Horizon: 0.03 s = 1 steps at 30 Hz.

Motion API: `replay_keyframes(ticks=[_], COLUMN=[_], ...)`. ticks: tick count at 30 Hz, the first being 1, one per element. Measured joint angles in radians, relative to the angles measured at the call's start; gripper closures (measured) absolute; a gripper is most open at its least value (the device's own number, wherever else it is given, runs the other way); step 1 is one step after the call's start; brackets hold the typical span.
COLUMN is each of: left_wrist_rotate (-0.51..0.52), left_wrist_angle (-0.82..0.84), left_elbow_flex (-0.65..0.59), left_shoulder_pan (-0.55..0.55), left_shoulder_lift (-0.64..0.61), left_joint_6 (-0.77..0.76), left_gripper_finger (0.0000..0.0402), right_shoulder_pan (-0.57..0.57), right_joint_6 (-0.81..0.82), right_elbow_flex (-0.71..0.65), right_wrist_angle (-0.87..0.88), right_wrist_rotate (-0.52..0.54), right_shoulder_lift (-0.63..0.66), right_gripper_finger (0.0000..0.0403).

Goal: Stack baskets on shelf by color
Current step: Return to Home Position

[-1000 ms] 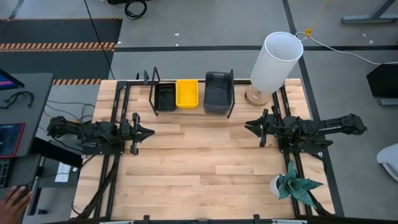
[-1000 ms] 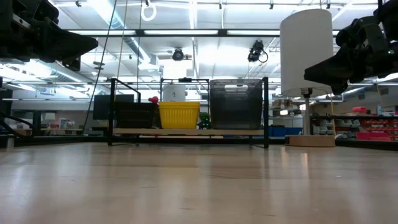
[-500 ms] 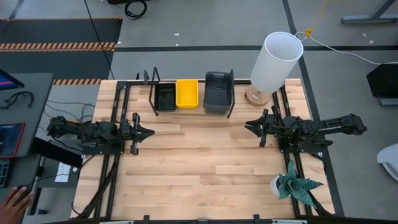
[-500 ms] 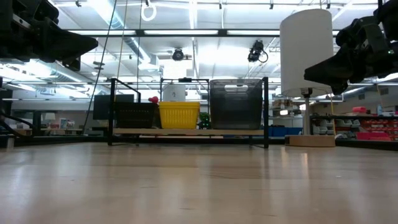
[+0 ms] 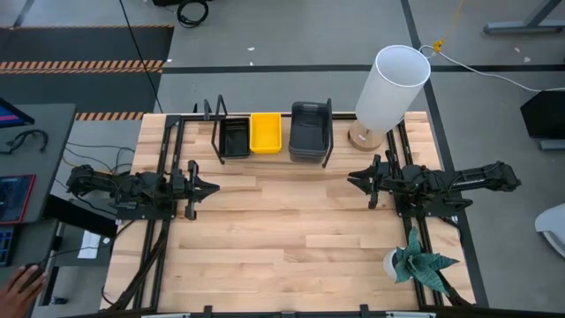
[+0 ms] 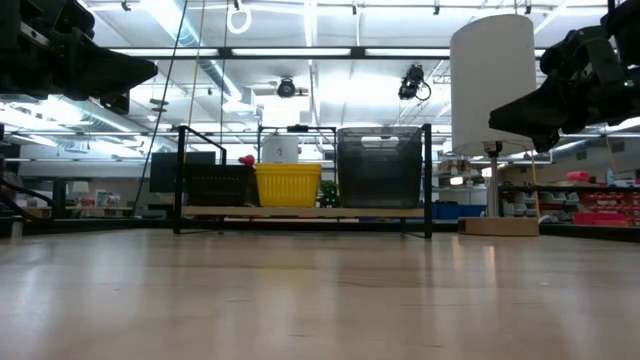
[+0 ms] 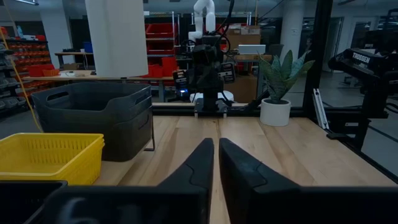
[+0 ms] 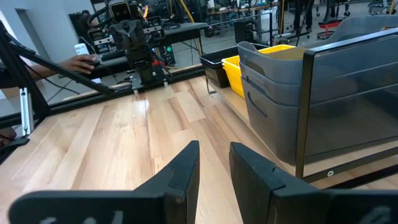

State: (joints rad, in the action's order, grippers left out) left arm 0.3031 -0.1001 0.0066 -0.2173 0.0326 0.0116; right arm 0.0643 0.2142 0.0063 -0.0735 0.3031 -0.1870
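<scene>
Sorting looks finished: black baskets (image 5: pixel 234 139), yellow baskets (image 5: pixel 266 132) and grey baskets (image 5: pixel 310 130) sit stacked side by side on the shelf (image 6: pixel 300 212), while the empty left gripper (image 5: pixel 205 187), nearly closed, and right gripper (image 5: pixel 353 179), slightly parted, hover before it, needing only to park.

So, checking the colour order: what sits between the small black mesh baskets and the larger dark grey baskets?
The bright yellow plastic baskets stand between them on the light wooden shelf; the high and low views both show it.
</scene>
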Motion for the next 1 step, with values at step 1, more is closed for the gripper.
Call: replay_keyframes(ticks=[1], left_wrist_rotate=[0.000], left_wrist_angle=[0.000], left_elbow_flex=[0.000], left_shoulder_pan=[0.000], left_shoulder_lift=[0.000], left_joint_6=[0.000], left_gripper_finger=[0.0372], right_shoulder_pan=[0.000], right_joint_6=[0.000], right_elbow_flex=[0.000], right_wrist_angle=[0.000], right_wrist_rotate=[0.000], right_shoulder_lift=[0.000], right_gripper_finger=[0.0310])
